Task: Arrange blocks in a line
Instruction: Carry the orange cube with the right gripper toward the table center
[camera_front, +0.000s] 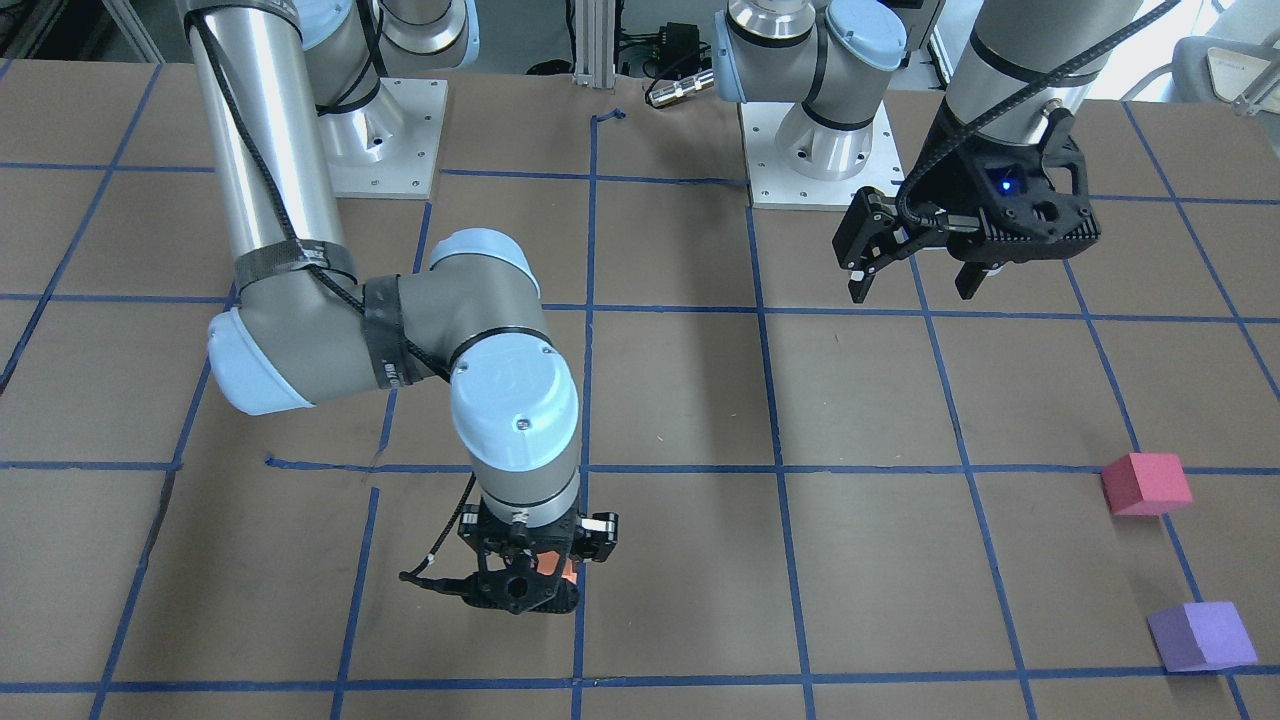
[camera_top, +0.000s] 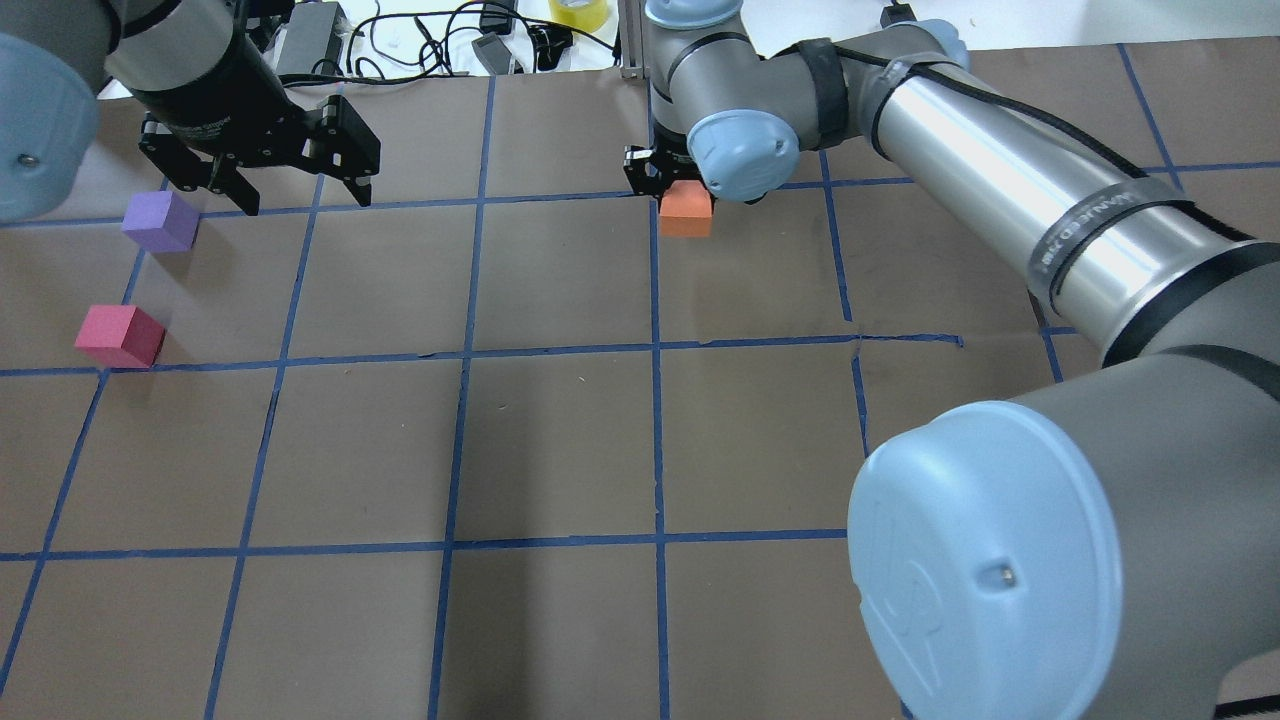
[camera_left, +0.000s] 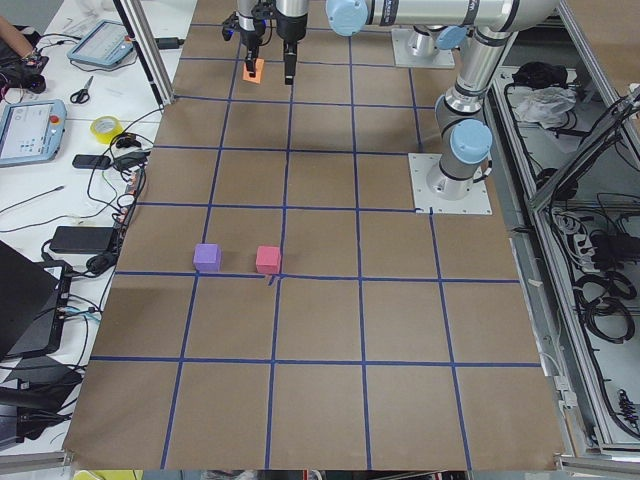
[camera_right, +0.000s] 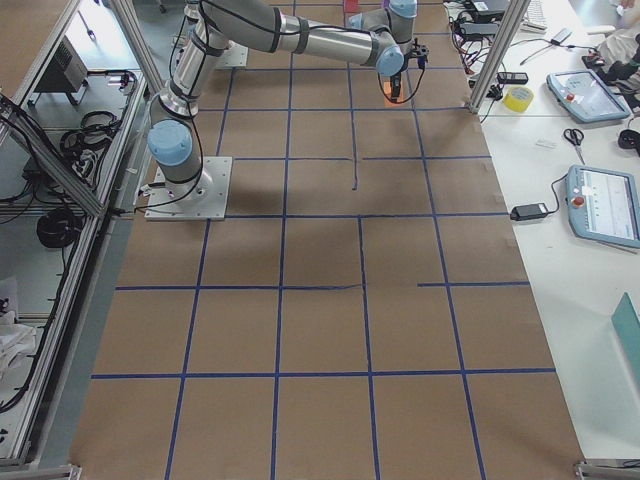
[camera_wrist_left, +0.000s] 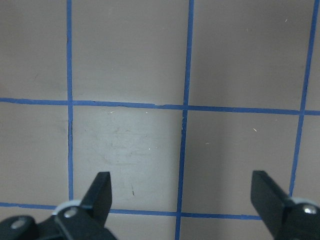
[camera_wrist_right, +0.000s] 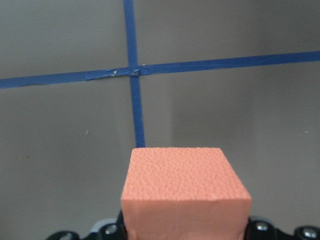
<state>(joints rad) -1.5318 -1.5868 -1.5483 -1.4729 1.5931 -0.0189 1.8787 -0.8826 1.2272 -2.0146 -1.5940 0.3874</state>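
My right gripper (camera_front: 525, 585) is shut on the orange block (camera_top: 686, 211), low over the table by a blue tape crossing at the far middle. The block fills the lower centre of the right wrist view (camera_wrist_right: 185, 192) and hides the fingertips. The purple block (camera_top: 160, 221) and the red-pink block (camera_top: 120, 336) sit apart on the table at the far left; both also show in the front view, purple (camera_front: 1201, 636) and red-pink (camera_front: 1147, 484). My left gripper (camera_top: 270, 185) is open and empty, raised high over the table.
Blue tape lines (camera_wrist_left: 186, 107) divide the brown table into squares. The right arm's elbow (camera_front: 500, 390) is over the table's near right. Both arm bases (camera_front: 815, 150) stand at the robot's edge. Cables and a tape roll (camera_top: 578, 10) lie beyond the far edge.
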